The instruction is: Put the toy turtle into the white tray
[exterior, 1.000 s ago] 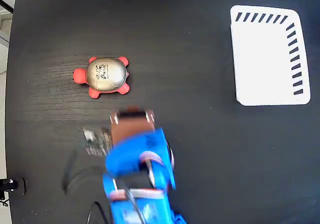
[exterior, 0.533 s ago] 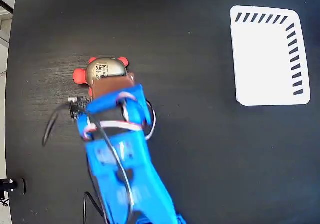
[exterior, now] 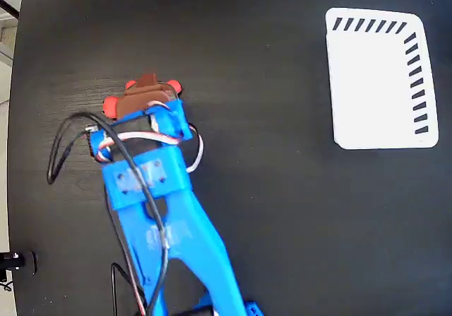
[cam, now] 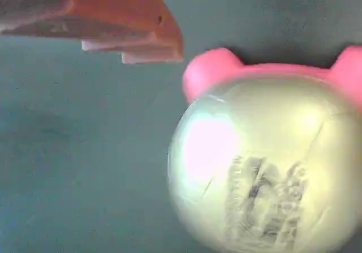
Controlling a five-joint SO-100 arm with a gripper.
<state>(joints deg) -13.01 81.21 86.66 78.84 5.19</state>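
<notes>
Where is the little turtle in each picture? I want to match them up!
Fixed view: the toy turtle is at upper left on the black table, mostly hidden under the blue arm; only red bits peek out.
Wrist view: the toy turtle fills the lower right, shiny shell close up.
Shared landmark: the turtle's red-pink legs, seen in both views.
</notes>
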